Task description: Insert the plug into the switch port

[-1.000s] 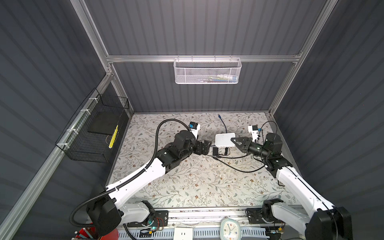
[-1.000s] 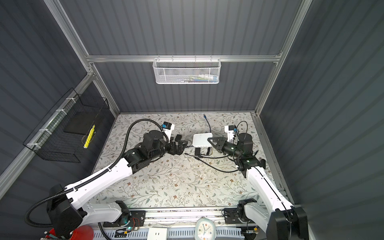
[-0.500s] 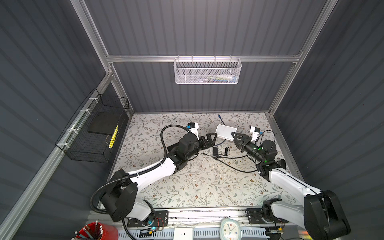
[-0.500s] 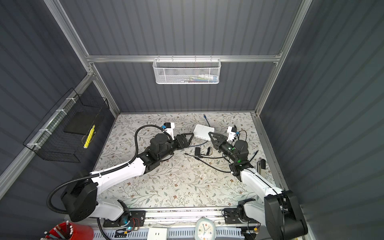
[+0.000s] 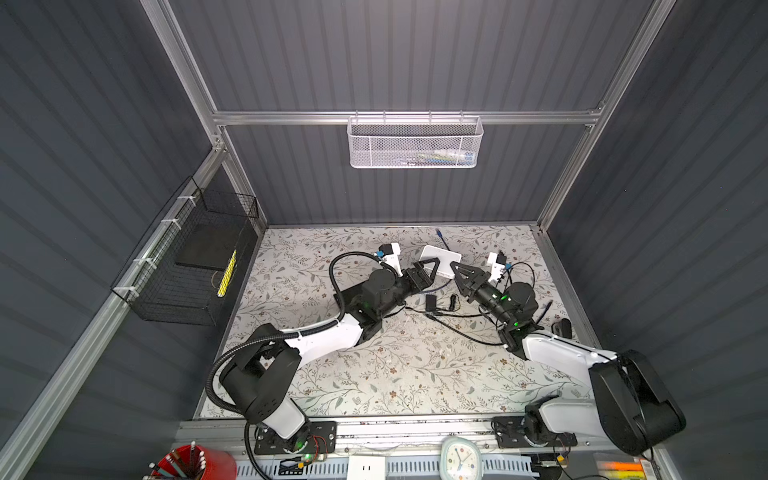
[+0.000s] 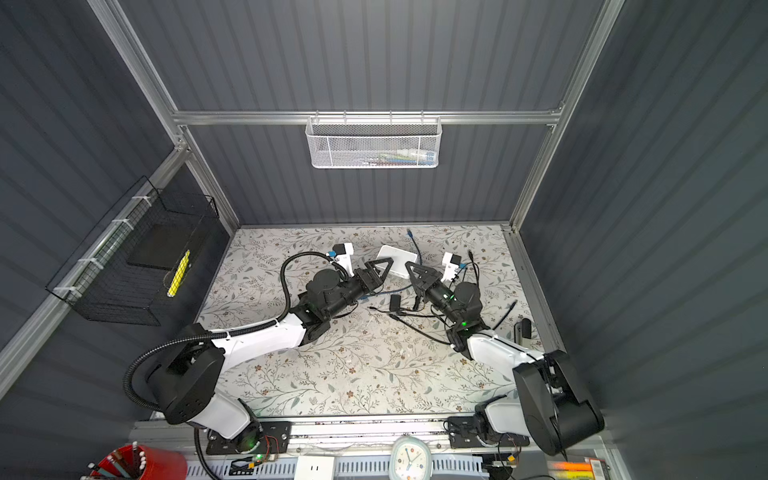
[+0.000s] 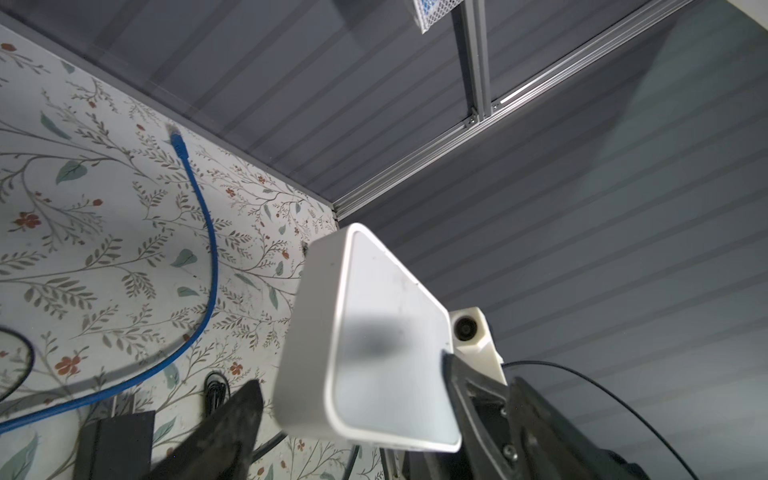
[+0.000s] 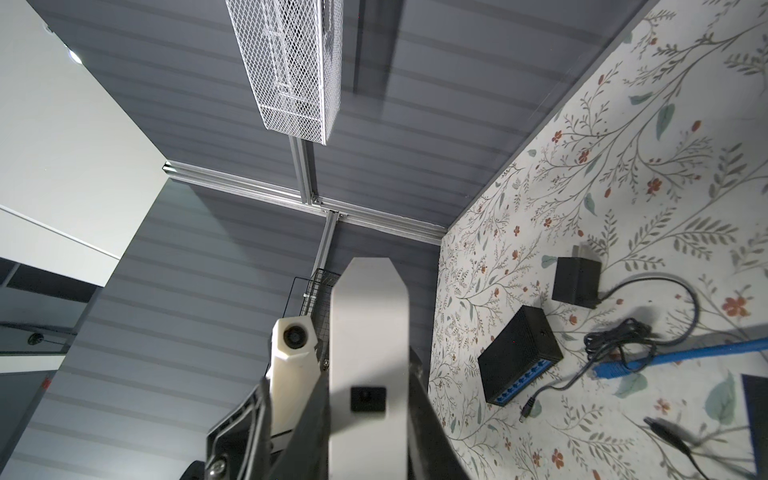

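The white switch (image 5: pixel 440 259) (image 6: pixel 397 259) is lifted off the floral table and tilted. My right gripper (image 5: pixel 457 268) (image 8: pixel 370 365) is shut on its two sides. A small black square port (image 8: pixel 368 399) shows on the narrow face of the switch (image 8: pixel 368 316) between the fingers. My left gripper (image 5: pixel 426 270) (image 7: pixel 353 374) is open and straddles the switch (image 7: pixel 374 311). Neither finger (image 7: pixel 469 395) touches it. The black barrel plug (image 8: pixel 527 409) lies on the table on its thin cable, in neither gripper.
On the table lie a black box with blue ports (image 8: pixel 519 355), a black power adapter (image 8: pixel 575 282), coiled black cable (image 5: pixel 453 299) and a blue network cable (image 7: pixel 208 249). A white mesh basket (image 5: pixel 415 143) hangs on the back wall, and a black wire basket (image 5: pixel 195 257) on the left wall.
The right gripper has carried the switch toward the back. The left gripper followed, and its jaws have narrowed slightly around the switch.
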Robot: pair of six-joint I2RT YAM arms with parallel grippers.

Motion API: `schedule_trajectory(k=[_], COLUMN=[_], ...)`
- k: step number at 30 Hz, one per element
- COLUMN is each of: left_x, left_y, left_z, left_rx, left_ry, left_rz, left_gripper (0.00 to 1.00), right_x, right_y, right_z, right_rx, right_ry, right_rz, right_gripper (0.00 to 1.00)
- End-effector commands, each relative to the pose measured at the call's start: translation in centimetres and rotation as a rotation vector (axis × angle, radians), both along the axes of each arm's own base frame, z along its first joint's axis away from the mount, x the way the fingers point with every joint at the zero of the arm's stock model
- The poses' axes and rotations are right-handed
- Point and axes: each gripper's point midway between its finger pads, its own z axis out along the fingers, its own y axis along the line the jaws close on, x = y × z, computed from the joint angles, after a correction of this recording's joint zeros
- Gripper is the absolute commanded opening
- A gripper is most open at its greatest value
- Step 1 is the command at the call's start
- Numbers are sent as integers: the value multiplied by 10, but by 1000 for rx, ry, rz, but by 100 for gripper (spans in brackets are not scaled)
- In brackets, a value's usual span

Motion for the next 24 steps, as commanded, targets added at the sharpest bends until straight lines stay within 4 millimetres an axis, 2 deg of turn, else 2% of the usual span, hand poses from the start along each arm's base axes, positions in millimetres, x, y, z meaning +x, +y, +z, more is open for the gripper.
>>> schedule_trajectory(k=[1,4,14,24], left_x=[6,9,19,21], left_y=[3,5,5,0], left_z=[17,15,18,15], left_rx=[-131,-185,-243,-269], left_ry=[-55,-54,-40,-26], left_rz=[14,31,69,55], left_gripper=[87,85,74,73], right_x=[1,7,11,13], right_y=[6,3,7,20], right_z=[40,44,36,39], right_rx=[79,88,75,62], right_ry=[-133,-152,-151,-165], right_rz=[1,-40,-64,-52], right_gripper=[5,5,3,3])
